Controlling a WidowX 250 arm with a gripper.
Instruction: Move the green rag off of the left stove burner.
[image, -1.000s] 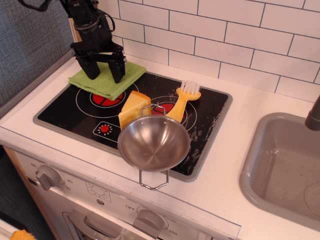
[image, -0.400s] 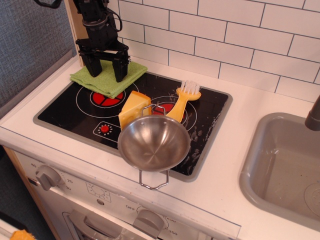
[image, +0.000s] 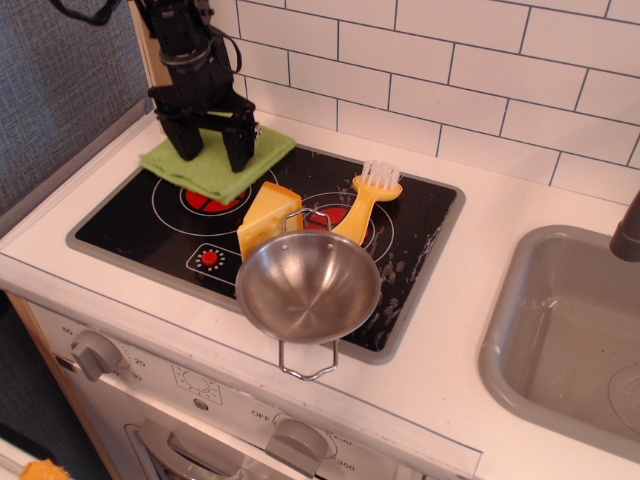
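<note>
The green rag (image: 214, 160) lies folded over the back left corner of the black glass cooktop (image: 130, 225). Its front edge covers the rear part of the left stove burner (image: 213, 199), whose red front half shows below it. My gripper (image: 214, 152) stands upright over the rag, open, with one black finger (image: 188, 140) near the rag's left side and the other near its right side. The fingertips touch or nearly touch the cloth. I cannot tell whether they press on it.
A yellow cheese wedge (image: 267, 216) sits between the burners. A steel bowl (image: 308, 286) rests on the cooktop's front edge. A yellow brush (image: 366, 198) lies on the right burner. The tiled wall (image: 420, 60) is close behind; a sink (image: 570, 330) is at right.
The gripper shifted slightly back and up, then came down again onto the rag. The rag has hardly moved and still overlaps the burner.
</note>
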